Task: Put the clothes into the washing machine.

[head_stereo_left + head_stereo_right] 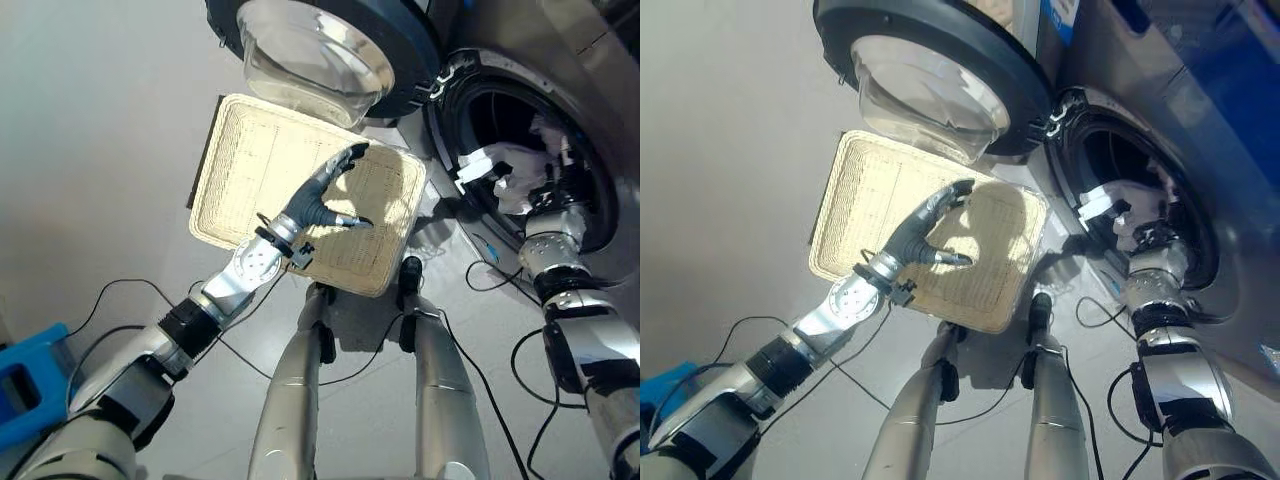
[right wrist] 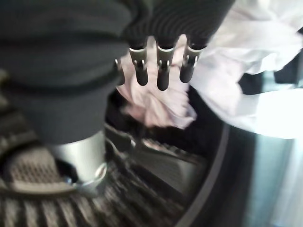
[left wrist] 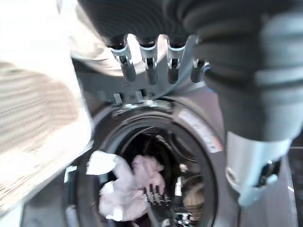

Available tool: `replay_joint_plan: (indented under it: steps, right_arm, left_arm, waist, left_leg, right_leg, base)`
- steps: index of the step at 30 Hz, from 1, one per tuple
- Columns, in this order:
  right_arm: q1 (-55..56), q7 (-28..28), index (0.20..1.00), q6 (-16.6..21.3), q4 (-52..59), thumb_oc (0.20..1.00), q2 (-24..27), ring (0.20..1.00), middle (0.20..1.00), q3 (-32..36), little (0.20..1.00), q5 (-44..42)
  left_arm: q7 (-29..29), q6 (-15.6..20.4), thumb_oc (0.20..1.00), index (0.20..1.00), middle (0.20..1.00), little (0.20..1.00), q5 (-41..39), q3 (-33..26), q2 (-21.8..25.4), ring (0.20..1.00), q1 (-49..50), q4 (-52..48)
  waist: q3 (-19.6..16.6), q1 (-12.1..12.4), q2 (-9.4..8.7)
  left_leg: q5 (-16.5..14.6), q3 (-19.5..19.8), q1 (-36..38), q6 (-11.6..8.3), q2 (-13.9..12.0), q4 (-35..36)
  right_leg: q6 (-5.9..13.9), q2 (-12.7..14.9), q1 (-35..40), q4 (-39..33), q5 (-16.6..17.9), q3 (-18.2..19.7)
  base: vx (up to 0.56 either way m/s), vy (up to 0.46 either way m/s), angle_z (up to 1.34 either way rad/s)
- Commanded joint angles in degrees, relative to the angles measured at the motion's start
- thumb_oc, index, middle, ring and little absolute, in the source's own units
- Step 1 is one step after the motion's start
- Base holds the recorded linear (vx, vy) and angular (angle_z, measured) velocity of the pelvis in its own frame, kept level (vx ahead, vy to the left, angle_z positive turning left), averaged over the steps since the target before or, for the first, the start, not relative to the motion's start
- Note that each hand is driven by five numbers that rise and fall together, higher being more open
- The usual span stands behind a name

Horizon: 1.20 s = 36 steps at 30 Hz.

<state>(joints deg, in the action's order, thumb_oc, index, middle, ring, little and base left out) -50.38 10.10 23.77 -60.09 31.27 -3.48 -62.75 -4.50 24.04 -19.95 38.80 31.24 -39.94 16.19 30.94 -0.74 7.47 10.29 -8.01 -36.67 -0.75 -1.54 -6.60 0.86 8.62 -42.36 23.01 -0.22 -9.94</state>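
Right hand (image 1: 553,196), fingers straight, pushes clothes (image 3: 125,189) into the drum (image 1: 560,130); cloth draped over the rim may slide out; left hand (image 1: 325,195) relaxed.

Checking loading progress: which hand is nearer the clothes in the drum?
Right. The right hand is inside the drum, right at the clothes. The left hand hovers open over the basket, outside the washing machine.
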Motion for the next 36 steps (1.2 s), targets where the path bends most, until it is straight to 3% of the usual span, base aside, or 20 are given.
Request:
replay_joint_plan:
  steps: [1,3,10,15,19,21,23,26,28,32,36]
  right_arm:
    - [-0.2,4.3,1.000,-1.5,0.8,1.000,2.7,1.000,1.000,-2.5,1.000,11.8]
    - [-0.1,4.6,1.000,-1.4,-0.2,1.000,2.9,1.000,1.000,-2.8,1.000,12.9]
    - [-2.0,14.5,1.000,-3.8,-3.0,1.000,3.0,1.000,1.000,-6.8,1.000,30.7]
    - [-2.1,10.0,1.000,-11.2,-3.8,1.000,3.2,1.000,1.000,-11.4,1.000,37.2]
    - [-2.3,10.2,1.000,-11.3,-5.6,1.000,3.5,1.000,1.000,-14.4,1.000,41.9]
    - [-3.0,13.5,1.000,-11.1,-5.8,1.000,3.5,1.000,1.000,-15.4,1.000,46.0]
    - [-5.0,21.9,1.000,-11.3,-4.8,1.000,4.3,1.000,1.000,-17.0,1.000,52.7]
    - [-7.3,30.1,1.000,-13.4,-3.6,1.000,5.2,1.000,1.000,-18.0,1.000,60.5]
    - [-9.4,35.5,1.000,-17.1,-2.8,1.000,6.0,1.000,1.000,-19.2,1.000,66.4]
    - [-12.8,38.3,1.000,-22.4,-3.7,1.000,7.1,1.000,1.000,-22.5,1.000,70.3]
    - [-14.5,38.7,1.000,-24.1,-5.1,1.000,8.2,1.000,1.000,-24.0,1.000,68.5]
  left_arm:
    - [0.5,4.2,1.000,1.000,1.000,1.000,-0.9,-1.9,-1.2,1.000,-0.5,-1.0]
    - [0.6,4.7,1.000,1.000,1.000,1.000,-1.1,-1.9,-1.1,1.000,-0.2,-1.0]
    - [-0.4,4.7,1.000,1.000,1.000,1.000,-0.1,-0.7,-1.7,1.000,-0.1,-0.9]
    - [0.0,5.6,1.000,1.000,1.000,1.000,-0.1,-1.1,-1.7,1.000,0.3,-0.6]
    - [-0.3,6.5,1.000,1.000,1.000,1.000,0.0,-0.6,-1.7,1.000,0.3,-1.0]
    - [-0.5,7.2,1.000,1.000,1.000,1.000,0.0,-0.1,-1.7,1.000,0.0,-0.8]
    - [-1.1,7.6,1.000,1.000,1.000,1.000,-0.2,0.4,-1.7,1.000,-0.5,-1.4]
    - [-2.2,7.4,1.000,1.000,1.000,1.000,0.1,0.8,-1.8,1.000,-0.9,-2.4]
    - [-2.9,7.0,1.000,1.000,1.000,1.000,0.4,1.2,-1.9,1.000,-1.2,-3.2]
    - [-3.6,6.9,1.000,1.000,1.000,1.000,0.9,2.1,-2.1,1.000,-1.7,-3.6]
    - [-4.0,7.2,1.000,1.000,1.000,1.000,1.0,2.8,-1.5,1.000,-1.7,-4.4]
  waist:
    - [-1.1,0.5,-0.74]
    - [-1.1,0.7,-0.54]
    - [-1.1,1.3,-0.18]
    - [-1.1,1.5,-0.43]
    - [-1.1,1.9,-0.29]
    - [-1.1,2.0,-0.07]
    - [-1.1,2.3,0.48]
    - [-1.1,2.4,1.08]
    - [-1.1,2.6,1.71]
    - [-1.1,3.0,2.49]
    - [-1.1,3.4,3.02]
  left_leg:
    - [-9.3,-3.7,1.3,-0.89,2.2,-6.5]
    - [-9.2,-3.7,1.3,-0.89,2.1,-6.4]
    - [-9.3,-3.1,0.4,-0.68,2.3,-6.6]
    - [-8.8,-2.9,-0.3,-0.70,2.3,-6.5]
    - [-8.4,-2.9,-1.1,-0.73,2.2,-6.4]
    - [-8.3,-2.9,-1.7,-0.75,2.2,-6.5]
    - [-8.1,-3.0,-3.0,-0.80,2.3,-6.8]
    - [-8.1,-3.0,-4.4,-0.88,2.5,-7.1]
    - [-8.1,-2.7,-5.9,-0.87,2.8,-7.4]
    - [-7.8,-2.7,-8.0,-0.90,3.1,-7.4]
    - [-7.5,-2.6,-9.2,-0.93,3.2,-7.2]
  right_leg:
    - [4.58,-0.3,2.2,-2.4,3.0,-4.5]
    - [4.55,-0.3,2.1,-2.4,3.0,-4.6]
    - [4.40,-0.3,1.4,-1.9,2.9,-5.0]
    - [4.37,-0.5,1.0,-2.4,3.1,-5.1]
    - [4.36,-0.3,0.2,-2.5,3.3,-5.3]
    - [4.40,-0.1,-0.3,-2.3,3.3,-5.5]
    - [4.51,0.2,-1.5,-2.1,3.6,-5.7]
    - [4.61,0.4,-3.1,-1.9,3.8,-5.7]
    - [4.77,0.5,-4.6,-1.5,3.9,-5.6]
    - [4.95,0.5,-6.6,-1.6,4.2,-5.4]
    - [5.05,0.6,-7.7,-1.8,4.5,-5.4]
  base:
    - [0.00,0.006,-0.03]
    - [0.00,0.000,0.00]
    - [0.00,-0.009,0.00]
    - [0.00,0.000,0.00]
    - [0.00,-0.016,0.00]
    - [0.00,0.000,0.00]
    - [0.00,0.000,0.00]
    - [0.00,0.000,0.00]
    - [0.00,-0.006,0.02]
    - [0.00,-0.004,0.01]
    - [0.00,-0.013,0.03]
